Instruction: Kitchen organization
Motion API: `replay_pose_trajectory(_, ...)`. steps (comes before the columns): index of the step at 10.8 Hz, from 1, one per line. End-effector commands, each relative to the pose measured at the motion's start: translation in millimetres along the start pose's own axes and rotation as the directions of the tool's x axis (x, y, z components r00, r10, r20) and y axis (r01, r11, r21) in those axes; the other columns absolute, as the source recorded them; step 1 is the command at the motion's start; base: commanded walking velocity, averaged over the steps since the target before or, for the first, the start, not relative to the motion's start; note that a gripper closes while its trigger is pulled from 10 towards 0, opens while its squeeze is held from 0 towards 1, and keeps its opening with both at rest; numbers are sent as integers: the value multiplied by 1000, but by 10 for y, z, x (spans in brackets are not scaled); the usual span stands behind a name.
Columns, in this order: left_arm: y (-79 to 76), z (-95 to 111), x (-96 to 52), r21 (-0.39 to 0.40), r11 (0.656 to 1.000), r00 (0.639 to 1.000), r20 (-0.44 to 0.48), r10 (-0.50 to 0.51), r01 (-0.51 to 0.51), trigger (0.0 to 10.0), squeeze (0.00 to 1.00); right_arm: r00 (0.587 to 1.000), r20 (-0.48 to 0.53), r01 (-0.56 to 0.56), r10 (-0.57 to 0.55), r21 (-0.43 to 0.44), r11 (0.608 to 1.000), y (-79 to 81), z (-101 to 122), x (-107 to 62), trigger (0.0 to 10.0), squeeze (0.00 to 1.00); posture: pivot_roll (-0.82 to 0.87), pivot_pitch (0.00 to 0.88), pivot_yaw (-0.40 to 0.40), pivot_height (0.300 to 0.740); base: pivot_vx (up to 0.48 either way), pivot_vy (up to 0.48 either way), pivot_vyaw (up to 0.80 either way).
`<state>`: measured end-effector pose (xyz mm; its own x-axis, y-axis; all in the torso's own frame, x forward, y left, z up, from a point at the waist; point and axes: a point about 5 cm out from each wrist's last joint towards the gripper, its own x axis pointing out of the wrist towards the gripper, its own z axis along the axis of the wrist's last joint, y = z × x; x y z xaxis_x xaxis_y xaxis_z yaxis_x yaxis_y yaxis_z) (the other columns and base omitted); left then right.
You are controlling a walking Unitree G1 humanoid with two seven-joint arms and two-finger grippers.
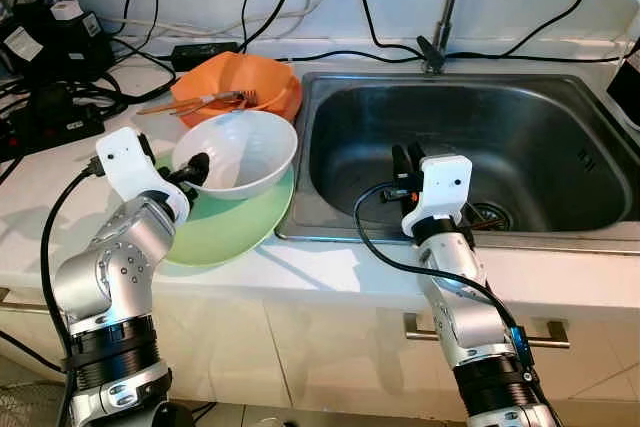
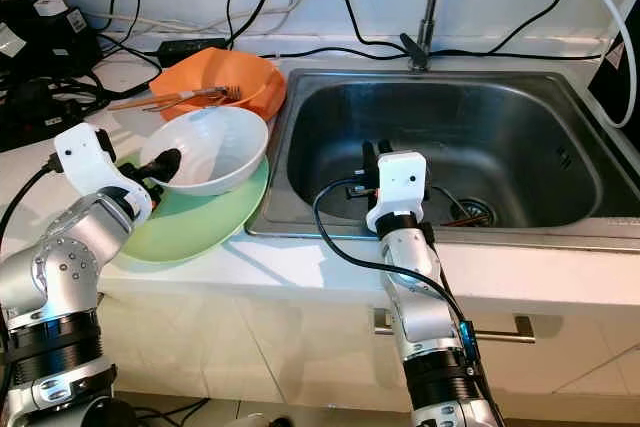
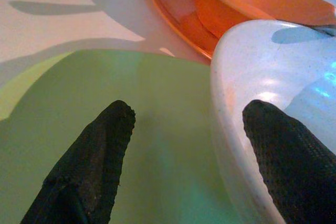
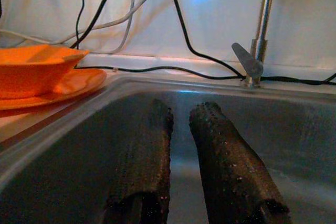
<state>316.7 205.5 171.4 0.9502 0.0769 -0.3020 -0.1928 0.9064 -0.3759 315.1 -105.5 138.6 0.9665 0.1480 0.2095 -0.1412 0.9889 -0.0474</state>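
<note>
Astride the white bowl (image 1: 240, 151) rim, left pincer (image 1: 192, 169).

The rectangular brushed stainless-steel sink (image 1: 520, 147) has a dull satin sheen around the right gripper (image 1: 406, 160), whose 2 black fingers (image 4: 231, 166) look rough and pebbled. The left gripper (image 3: 184, 129) shows the same knurled matt texture. Between its fingers, the round white speckled bowl (image 3: 262, 77) is glossy; under them, the smooth pale-green plate (image 3: 157, 129) looks satin.
</note>
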Motion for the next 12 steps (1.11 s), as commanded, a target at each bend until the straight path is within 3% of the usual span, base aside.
replay_pose_trajectory(1, -60, 68, -10, 6, 1000, 1000, 14, -26, 26, 0, 0, 1000, -7, -15, 15, -7, 1000, 25, 8, 36, 10000, 0, 58, 0, 63, 740, 0, 0, 0)
replay_pose_trajectory(3, -108, 151, -32, -7, 998, 998, 37, -55, 55, 0, 0, 1000, -8, -17, 17, -6, 1000, 32, 8, 43, 10000, 0, 61, 0, 61, 740, 0, 0, 0)
replay_pose_trajectory(4, -173, 220, -64, 16, 996, 995, 44, -90, 89, 1608, 0, 1000, -9, -20, 20, -6, 1000, 39, 8, 46, 10000, 0, 63, 0, 60, 740, 0, 0, 0)
replay_pose_trajectory(5, -211, 296, -91, 35, 994, 993, 63, -104, 102, 10000, 0, 1000, -8, -21, 21, -6, 1000, 40, 10, 49, 10000, 0, 62, 0, 60, 740, 0, 0, 0)
replay_pose_trajectory(7, -254, 477, -150, 78, 990, 987, 101, -121, 114, 10000, 0, 1000, -7, -22, 22, -5, 1000, 46, 9, 55, 10000, 0, 65, 0, 62, 740, 0, 0, 0)
replay_pose_trajectory(9, -258, 519, -186, 100, 988, 987, 103, -127, 117, 10000, 0, 1000, -6, -26, 26, -2, 1000, 59, 9, 60, 10000, 0, 70, 0, 65, 740, 0, 0, 0)
replay_pose_trajectory(12, -272, 431, -234, 113, 985, 989, 52, -139, 132, 10000, 0, 999, -6, -31, 31, -3, 1000, 68, 12, 72, 10000, 0, 73, 0, 64, 740, 0, 0, 0)
